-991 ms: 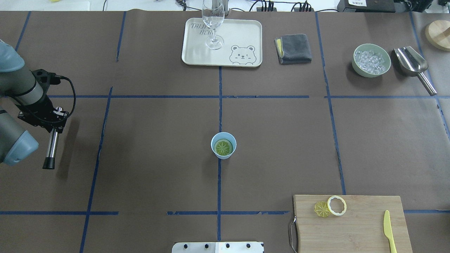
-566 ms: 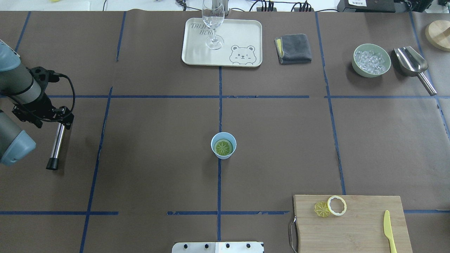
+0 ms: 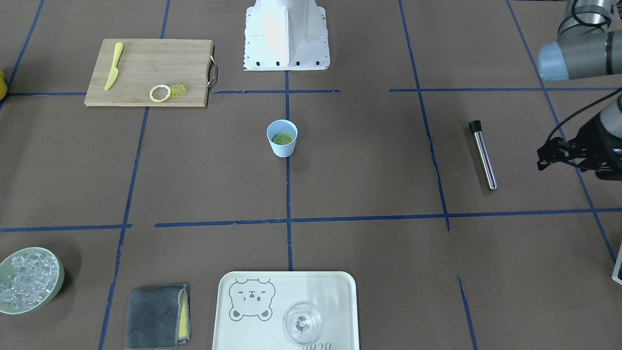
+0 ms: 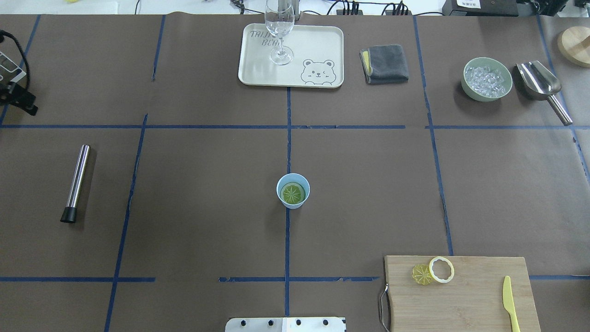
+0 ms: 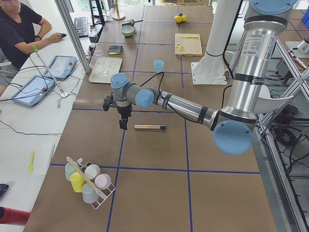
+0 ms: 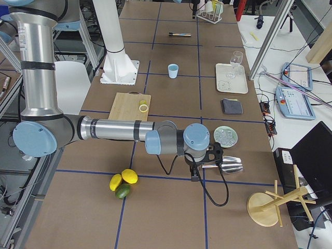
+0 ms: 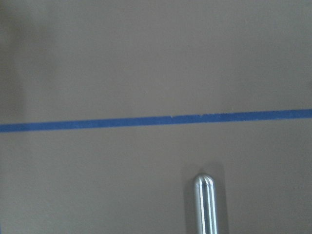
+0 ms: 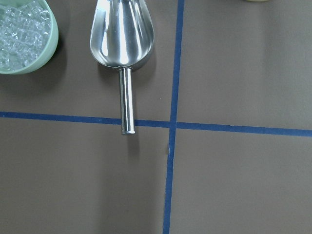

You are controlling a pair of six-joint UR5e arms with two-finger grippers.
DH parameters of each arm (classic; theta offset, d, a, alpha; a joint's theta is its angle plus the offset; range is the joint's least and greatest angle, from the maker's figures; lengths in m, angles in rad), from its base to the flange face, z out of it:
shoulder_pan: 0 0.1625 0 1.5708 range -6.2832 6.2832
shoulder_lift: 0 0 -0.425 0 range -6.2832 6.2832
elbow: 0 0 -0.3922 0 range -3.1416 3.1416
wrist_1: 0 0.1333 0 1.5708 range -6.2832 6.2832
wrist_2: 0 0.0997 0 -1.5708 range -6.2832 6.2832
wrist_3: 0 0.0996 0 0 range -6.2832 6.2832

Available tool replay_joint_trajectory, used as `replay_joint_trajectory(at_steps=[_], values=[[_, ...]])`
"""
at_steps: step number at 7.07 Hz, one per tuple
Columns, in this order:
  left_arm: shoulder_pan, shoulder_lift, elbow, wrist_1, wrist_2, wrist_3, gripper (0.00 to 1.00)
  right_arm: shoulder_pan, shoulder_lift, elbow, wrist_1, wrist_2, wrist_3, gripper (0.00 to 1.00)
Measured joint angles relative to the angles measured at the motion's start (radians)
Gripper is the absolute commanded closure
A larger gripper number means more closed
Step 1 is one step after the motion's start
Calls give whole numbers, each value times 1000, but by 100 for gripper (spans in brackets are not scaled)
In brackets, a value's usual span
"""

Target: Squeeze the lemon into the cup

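Observation:
The light-blue cup (image 4: 293, 201) (image 3: 282, 148) stands upright at the table's middle, with a lemon (image 4: 293, 193) (image 3: 284, 139) slice lying flat inside it. A second lemon slice (image 4: 421, 274) rests on the cutting board (image 4: 479, 295). My left gripper (image 4: 20, 103) (image 3: 546, 158) (image 5: 123, 124) hovers at the table's left edge, open and holding nothing, far from the cup. A metal rod (image 4: 76, 183) (image 3: 482, 154) lies on the table near it. My right gripper (image 6: 193, 174) shows only in the exterior right view, above the scoop; it is open and empty.
A tray (image 4: 322, 46) with a clear glass (image 4: 280, 27) sits at the far side, a grey cloth (image 4: 385, 63) beside it. A green bowl of ice (image 4: 487, 78) and a steel scoop (image 4: 539, 80) are far right. A pale ring (image 4: 441, 269) and yellow knife (image 4: 509, 302) lie on the board.
My left gripper let go of the metal rod, which now lies flat on the table. The left arm pulled back up and left, nearly out of the overhead view.

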Motion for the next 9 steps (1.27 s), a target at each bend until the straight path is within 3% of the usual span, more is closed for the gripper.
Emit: replay_joint_trajectory(at_steps=[3, 6, 9], values=[[-227, 112, 7, 1, -21, 316, 0, -8, 0, 4, 0, 1, 5, 0], [-285, 220, 11, -5, -39, 391, 0, -46, 11, 26, 1, -3, 80, 0], [-293, 243, 34, -10, -109, 399, 0, -50, 10, 47, 0, 3, 107, 0]])
